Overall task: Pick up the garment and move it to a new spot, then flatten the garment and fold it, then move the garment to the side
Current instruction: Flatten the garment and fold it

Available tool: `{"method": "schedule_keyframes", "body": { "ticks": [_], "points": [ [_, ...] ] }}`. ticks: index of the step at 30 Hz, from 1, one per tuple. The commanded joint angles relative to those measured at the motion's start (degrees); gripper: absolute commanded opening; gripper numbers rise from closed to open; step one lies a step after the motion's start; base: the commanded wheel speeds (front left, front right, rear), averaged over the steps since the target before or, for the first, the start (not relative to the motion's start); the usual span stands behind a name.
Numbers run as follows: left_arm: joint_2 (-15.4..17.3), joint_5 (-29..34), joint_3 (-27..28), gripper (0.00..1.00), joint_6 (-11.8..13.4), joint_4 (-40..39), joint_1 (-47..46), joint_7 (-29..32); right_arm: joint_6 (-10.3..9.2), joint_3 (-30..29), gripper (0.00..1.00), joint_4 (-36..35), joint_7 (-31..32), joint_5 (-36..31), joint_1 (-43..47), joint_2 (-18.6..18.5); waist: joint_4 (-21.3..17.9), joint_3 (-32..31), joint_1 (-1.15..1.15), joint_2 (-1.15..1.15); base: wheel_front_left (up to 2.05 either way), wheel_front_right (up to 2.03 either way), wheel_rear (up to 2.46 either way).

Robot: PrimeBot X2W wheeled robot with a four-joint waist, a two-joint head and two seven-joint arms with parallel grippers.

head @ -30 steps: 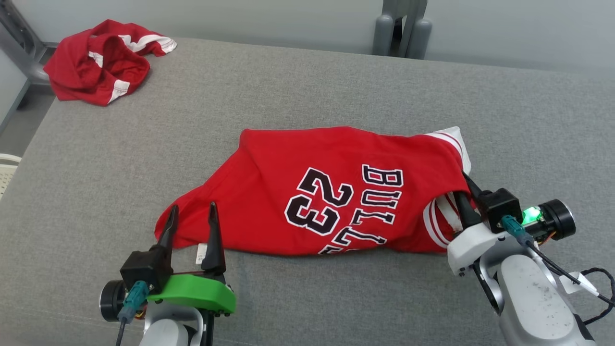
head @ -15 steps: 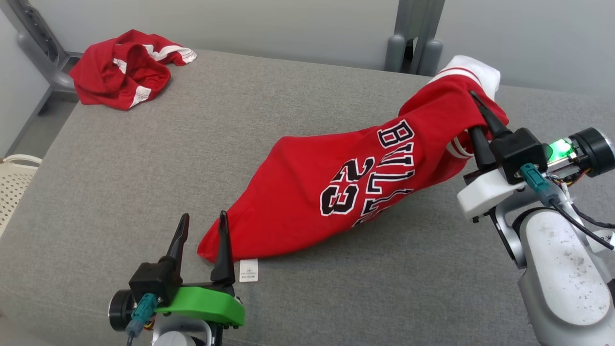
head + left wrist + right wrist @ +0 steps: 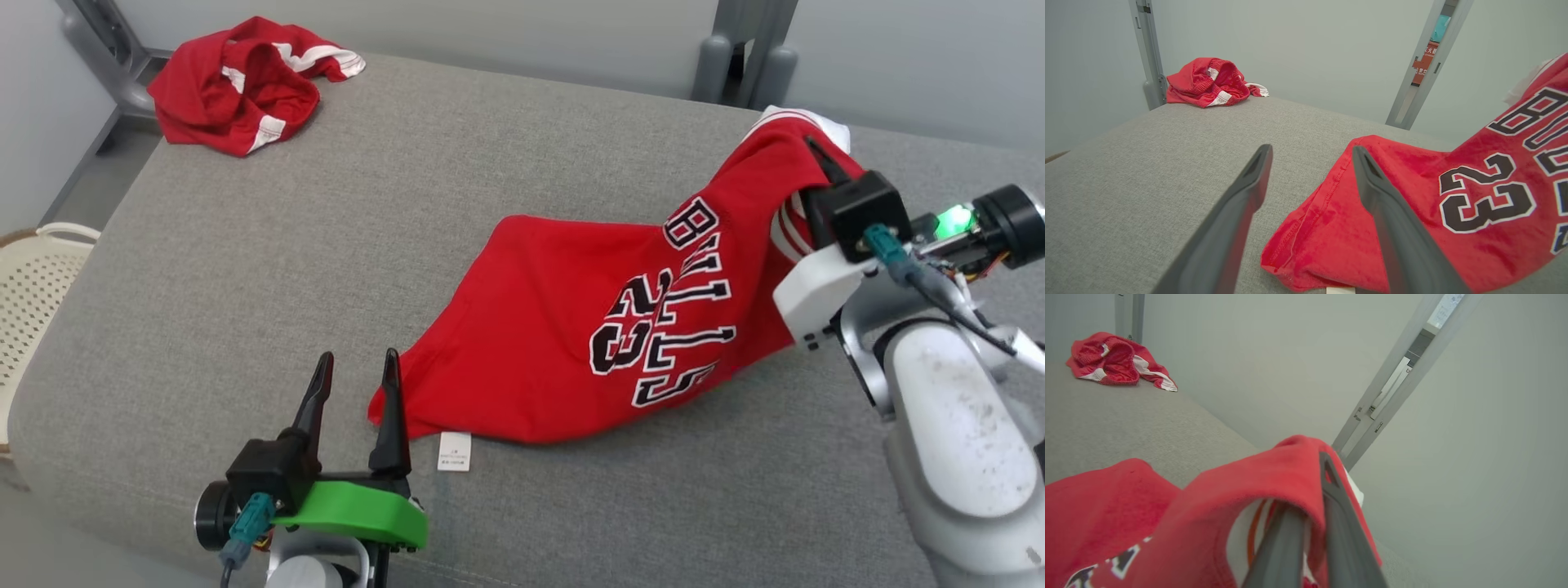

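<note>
The right pincer (image 3: 805, 168) gripped a shoulder of the jersey (image 3: 571, 327), lifted off the worktop (image 3: 408, 204); the left pincer (image 3: 359, 355) stood released beside its hem, near the front edge.

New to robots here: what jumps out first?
The red jersey with 23 on it: the right gripper, shut on its white-trimmed end, holds that end off the gray cushion at the right while the rest lies on it. The left gripper stands open beside the jersey's near corner, and a crumpled red garment lies at the far left corner.
</note>
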Motion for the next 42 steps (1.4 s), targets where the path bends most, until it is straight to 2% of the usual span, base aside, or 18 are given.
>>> {"method": "schedule_keyframes", "body": {
  "ticks": [1, 9, 15, 16, 17, 18, 22, 28, 36, 42],
  "points": [
    [-0.06, -0.31, -0.55, 1.0, -0.3, -0.34, -1.64, -0.03, -0.1, -0.62, 0.0, 3.17, -0.78, 0.2, -3.51, -1.28, 2.02, 2.71, 0.0, 0.0, 0.0, 0.0, 0.0],
    [-0.05, -2.54, -4.47, 1.0, 0.16, -1.08, -5.77, -0.02, -0.1, -2.45, 0.0, 25.44, -5.87, -3.01, -20.68, -4.32, 7.5, 9.34, 0.0, 0.0, 0.0, 0.0, 0.0],
    [-0.05, -3.56, -6.15, 1.0, 0.63, -1.37, -7.72, -0.02, -0.1, -5.27, 0.02, 38.07, -12.1, -7.33, -29.58, -2.85, 10.07, 12.61, 0.0, 0.0, 0.0, 0.0, 0.0],
    [-0.06, -3.68, -6.37, 1.0, 0.65, -1.35, -7.88, -0.02, -0.1, -5.21, 0.23, 40.04, -13.02, -7.55, -30.31, -2.36, 10.27, 12.87, 0.0, 0.0, 0.0, 0.0, 0.0],
    [-0.06, -3.69, -6.56, 1.0, 0.81, -1.27, -8.02, -0.02, -0.1, -5.12, 0.87, 42.19, -14.53, -7.77, -31.35, -1.74, 10.4, 13.11, 0.0, 0.0, 0.0, 0.0, 0.0],
    [-0.06, -3.72, -6.74, 1.0, 0.89, -1.22, -8.16, -0.02, -0.1, -4.91, 1.0, 43.74, -15.49, -8.14, -32.11, -1.51, 10.45, 13.27, 0.0, 0.0, 0.0, 0.0, 0.0],
    [-0.06, -3.99, -6.87, 1.0, 1.3, -1.2, -8.63, -0.02, -0.1, -4.9, 1.0, 49.8, -18.6, -9.34, -34.88, -0.01, 9.67, 13.72, 0.0, 0.0, 0.0, 0.0, 0.0],
    [-0.04, -2.63, -5.83, 1.0, 1.32, -0.95, -8.87, -0.02, -0.1, -4.95, 1.0, 55.33, -22.35, -9.72, -36.87, 0.63, 6.28, 12.43, 0.0, 0.0, 0.0, 0.0, 0.0],
    [0.0, -0.46, -3.53, 1.0, 0.57, -0.09, -6.84, -0.03, -0.1, -7.02, 1.0, 58.52, -24.76, -3.97, -33.68, 1.27, -0.06, 7.58, 0.0, 0.0, 0.0, 0.0, 0.0],
    [0.02, 0.7, -2.15, 1.0, 0.13, 0.43, -5.64, -0.02, -0.1, -6.47, 1.0, 59.43, -25.14, 1.83, -28.72, 1.53, -2.97, 4.62, 0.0, 0.0, 0.0, 0.0, 0.0]
  ]
}}
